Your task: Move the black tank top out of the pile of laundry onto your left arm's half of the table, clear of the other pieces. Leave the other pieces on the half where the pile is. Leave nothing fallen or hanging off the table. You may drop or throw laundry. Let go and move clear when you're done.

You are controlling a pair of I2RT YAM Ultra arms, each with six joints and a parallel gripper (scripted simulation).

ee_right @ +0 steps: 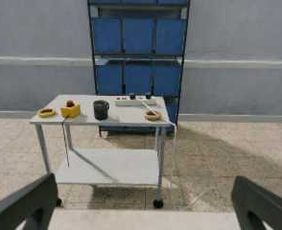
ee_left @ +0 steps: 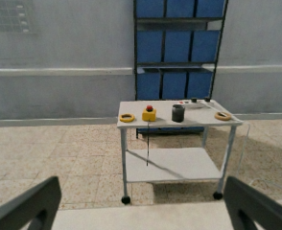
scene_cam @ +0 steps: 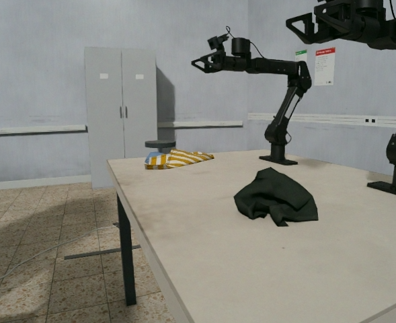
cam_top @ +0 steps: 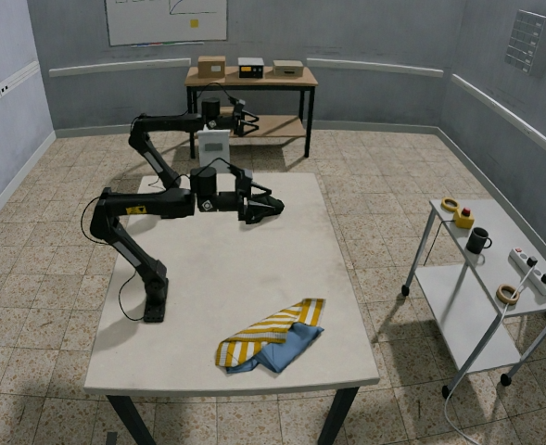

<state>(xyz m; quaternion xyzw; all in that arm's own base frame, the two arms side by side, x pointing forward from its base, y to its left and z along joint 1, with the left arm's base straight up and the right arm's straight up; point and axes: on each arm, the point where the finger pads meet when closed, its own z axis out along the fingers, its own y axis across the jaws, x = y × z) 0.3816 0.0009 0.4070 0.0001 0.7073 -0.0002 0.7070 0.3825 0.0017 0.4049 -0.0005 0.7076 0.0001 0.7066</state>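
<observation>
The black tank top [cam_top: 274, 205] [scene_cam: 278, 198] lies crumpled on the left arm's half of the table, well apart from the other laundry. In the top view it is partly hidden behind my right gripper [cam_top: 270, 199] [scene_cam: 197, 61] [ee_right: 145, 192], which is open, empty and raised high above the table. My left gripper [cam_top: 258, 122] [scene_cam: 300, 15] [ee_left: 142, 184] is also open, empty and raised high. A yellow-and-white striped piece [cam_top: 259, 335] [scene_cam: 185, 158] lies over a blue piece [cam_top: 292, 346] [scene_cam: 152, 155] on the right arm's half.
The table [cam_top: 206, 282] [scene_cam: 198, 208] holds all the visible laundry, with nothing seen hanging over its edges. A cart [cam_top: 493, 248] [ee_left: 131, 109] [ee_right: 79, 117] with a mug and tape stands apart, beyond the table's edge facing the arms.
</observation>
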